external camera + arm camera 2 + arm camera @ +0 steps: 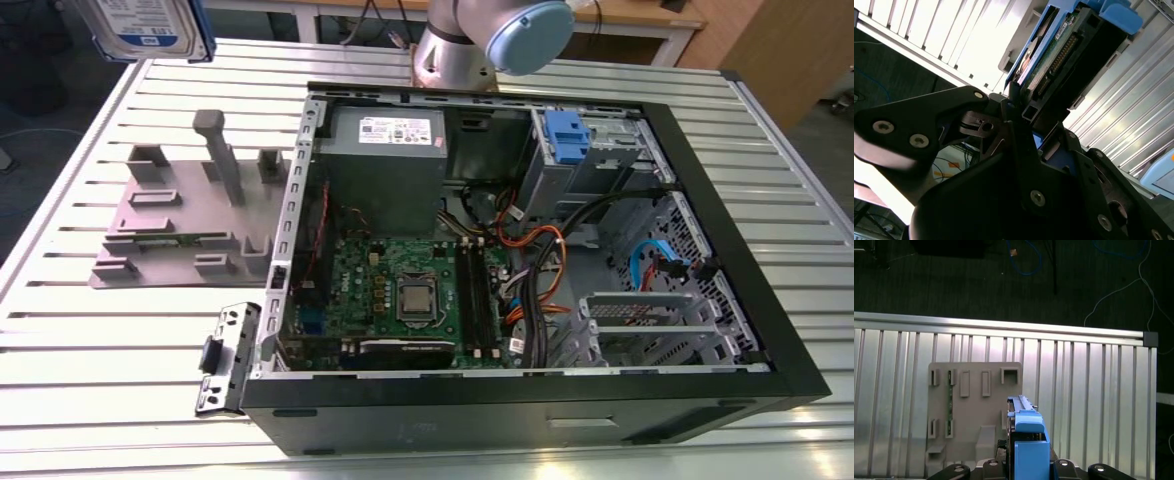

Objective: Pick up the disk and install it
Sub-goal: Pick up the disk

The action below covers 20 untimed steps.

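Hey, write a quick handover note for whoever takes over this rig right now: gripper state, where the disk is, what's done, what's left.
Gripper: shut on the disk, gripping it at one end.
Disk: in the air, clear of the table, at the exterior view's upper left, near the grey stand.
Done: the disk is picked up.
Left: the install; the disk is not yet in the open computer case.

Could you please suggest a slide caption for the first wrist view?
The gripper holds the disk edge-on, high over the grey stand and the slatted table.
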Each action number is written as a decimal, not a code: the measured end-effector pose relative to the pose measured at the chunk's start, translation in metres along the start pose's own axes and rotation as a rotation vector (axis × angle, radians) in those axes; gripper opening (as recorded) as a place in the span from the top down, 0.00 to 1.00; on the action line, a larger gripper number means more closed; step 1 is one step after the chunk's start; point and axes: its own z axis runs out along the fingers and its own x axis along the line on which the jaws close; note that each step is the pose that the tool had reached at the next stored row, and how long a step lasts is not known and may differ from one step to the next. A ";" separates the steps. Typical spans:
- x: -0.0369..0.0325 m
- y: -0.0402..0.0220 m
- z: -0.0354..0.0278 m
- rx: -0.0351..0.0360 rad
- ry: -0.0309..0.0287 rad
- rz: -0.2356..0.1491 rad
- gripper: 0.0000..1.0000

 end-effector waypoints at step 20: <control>0.0004 -0.0101 -0.0004 0.0000 0.0000 0.000 0.64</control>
